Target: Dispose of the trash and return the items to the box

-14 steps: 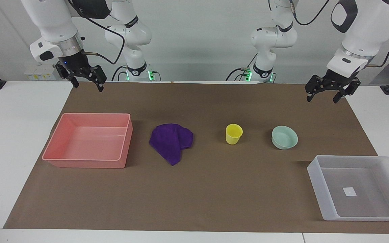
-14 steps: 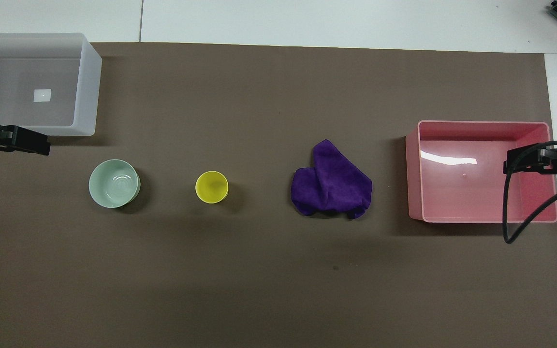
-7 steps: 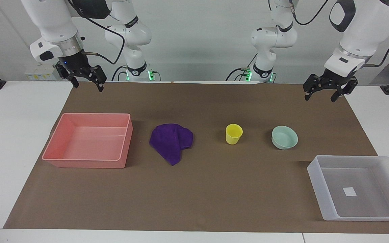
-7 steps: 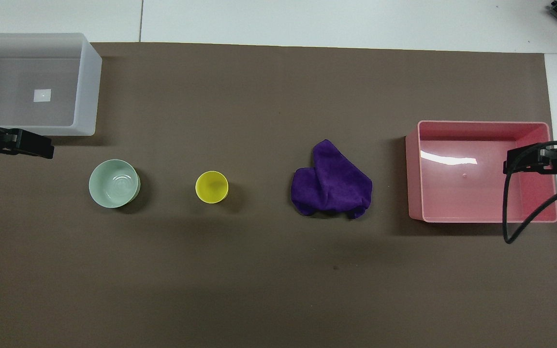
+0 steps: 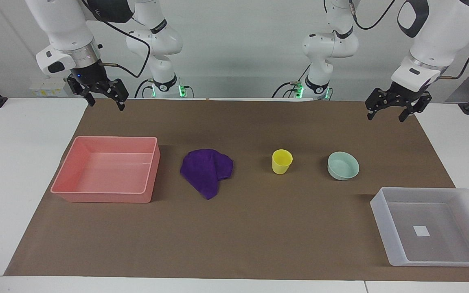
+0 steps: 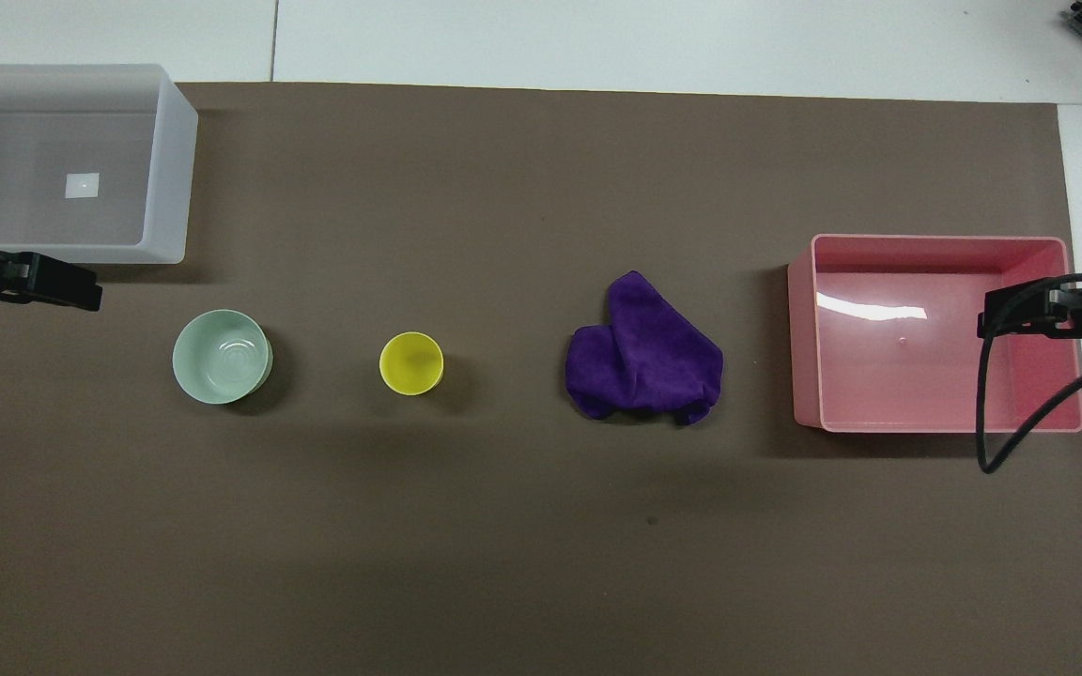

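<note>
Soft fuzzy deep-purple cloth rag (image 5: pixel 207 171) lies on the bench between the pink rectangular plastic bin (image 5: pixel 106 169) and small yellow plastic cup (image 5: pixel 281 161); it's floppy and light, so pinch a raised fold. Both hands, left (image 5: pixel 393 107) and right (image 5: pixel 101 92), hang spread and empty

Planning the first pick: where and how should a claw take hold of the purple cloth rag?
Probably from straight above, pinching the raised fold across the middle of the fuzzy deep-purple cloth rag. It lies crumpled on the brown mat, so its flat edges offer little to grip.
</note>
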Robot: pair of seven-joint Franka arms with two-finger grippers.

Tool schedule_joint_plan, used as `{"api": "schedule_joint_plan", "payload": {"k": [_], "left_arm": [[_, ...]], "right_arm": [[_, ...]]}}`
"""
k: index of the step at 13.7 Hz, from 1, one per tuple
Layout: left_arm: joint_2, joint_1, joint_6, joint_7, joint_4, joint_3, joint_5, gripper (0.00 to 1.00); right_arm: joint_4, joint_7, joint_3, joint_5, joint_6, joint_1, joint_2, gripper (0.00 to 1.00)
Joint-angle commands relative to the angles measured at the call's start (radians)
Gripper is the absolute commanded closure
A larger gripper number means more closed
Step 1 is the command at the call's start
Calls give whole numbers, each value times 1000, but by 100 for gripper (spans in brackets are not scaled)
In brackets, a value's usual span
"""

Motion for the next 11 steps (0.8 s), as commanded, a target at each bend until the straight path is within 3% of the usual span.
{"api": "schedule_joint_plan", "payload": {"k": [1, 7, 11], "left_arm": [[-23, -4, 2, -12, -24, 3, 13, 0], [-26, 2, 16, -9, -36, 3, 13, 0], [-81, 2, 148, -8, -188, 3, 13, 0]], "right_arm": [[-23, -27, 6, 2, 8, -10, -20, 0], [-21, -27, 6, 2, 8, -10, -20, 0], [-23, -27, 6, 2, 8, -10, -20, 0]]}}
